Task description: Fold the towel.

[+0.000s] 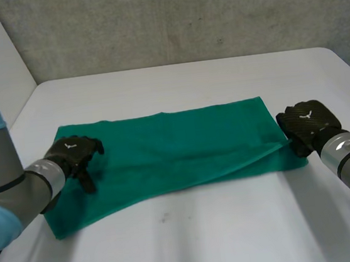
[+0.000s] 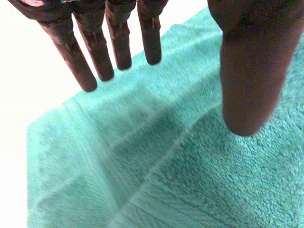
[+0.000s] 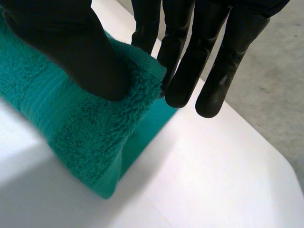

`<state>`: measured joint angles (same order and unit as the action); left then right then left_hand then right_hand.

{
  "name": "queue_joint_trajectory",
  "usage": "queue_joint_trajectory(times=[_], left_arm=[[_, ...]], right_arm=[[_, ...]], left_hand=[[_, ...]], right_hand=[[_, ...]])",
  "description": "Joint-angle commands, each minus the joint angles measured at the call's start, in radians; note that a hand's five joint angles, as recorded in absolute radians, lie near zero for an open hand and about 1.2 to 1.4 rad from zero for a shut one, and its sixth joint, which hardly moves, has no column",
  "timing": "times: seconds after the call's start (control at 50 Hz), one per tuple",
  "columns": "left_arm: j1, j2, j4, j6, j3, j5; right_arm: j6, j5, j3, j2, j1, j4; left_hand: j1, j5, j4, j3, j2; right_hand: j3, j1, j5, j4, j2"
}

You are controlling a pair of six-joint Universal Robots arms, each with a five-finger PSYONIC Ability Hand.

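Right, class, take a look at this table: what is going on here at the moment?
A two-armed robot is working on a green towel that lies spread across the white table. Its right hand pinches the towel's right end between thumb and fingers. Its left hand is over the left end, fingers straight, gripping nothing. A slanted layer edge suggests that one fold is already made.

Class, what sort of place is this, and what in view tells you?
Probably a robot lab: a white table against a grey wall, with the left hand and right hand at the ends of a green towel.
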<state>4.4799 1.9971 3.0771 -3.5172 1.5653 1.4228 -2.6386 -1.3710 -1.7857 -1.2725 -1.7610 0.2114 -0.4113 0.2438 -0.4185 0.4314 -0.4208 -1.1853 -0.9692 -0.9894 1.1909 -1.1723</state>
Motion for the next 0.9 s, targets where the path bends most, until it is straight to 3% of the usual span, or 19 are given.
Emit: queue_joint_trajectory(times=[0.02, 0.16, 0.32, 0.48, 0.9], left_arm=[[-0.002, -0.216, 0.003, 0.004, 0.177, 0.001], [0.021, -0.331, 0.052, 0.004, 0.366, 0.014], [0.079, -0.331, 0.127, 0.038, 0.499, 0.156], [0.085, -0.265, 0.141, 0.099, 0.498, 0.154], [0.070, -0.136, 0.196, 0.116, 0.426, 0.149]], right_arm=[[-0.001, -0.056, -0.006, -0.004, 0.032, 0.045], [-0.001, -0.056, -0.027, -0.002, 0.029, 0.048], [-0.001, -0.053, -0.035, 0.008, 0.026, 0.049], [-0.001, -0.051, -0.038, 0.010, 0.025, 0.049], [-0.001, -0.051, -0.057, 0.010, 0.023, 0.071]], left_hand=[[0.183, -0.190, 0.190, -0.203, 0.193], [0.180, -0.187, 0.187, -0.200, 0.190], [0.119, -0.126, 0.126, -0.139, 0.128], [0.069, -0.076, 0.076, -0.089, 0.078], [-0.122, 0.115, -0.115, 0.102, -0.113]], right_hand=[[-0.211, -0.427, -0.232, 0.205, -0.224], [-0.211, -0.427, -0.232, 0.205, -0.224], [-0.211, -0.427, -0.232, 0.205, -0.224], [-0.211, -0.427, -0.232, 0.205, -0.224], [-0.211, -0.427, -0.232, 0.205, -0.224]])
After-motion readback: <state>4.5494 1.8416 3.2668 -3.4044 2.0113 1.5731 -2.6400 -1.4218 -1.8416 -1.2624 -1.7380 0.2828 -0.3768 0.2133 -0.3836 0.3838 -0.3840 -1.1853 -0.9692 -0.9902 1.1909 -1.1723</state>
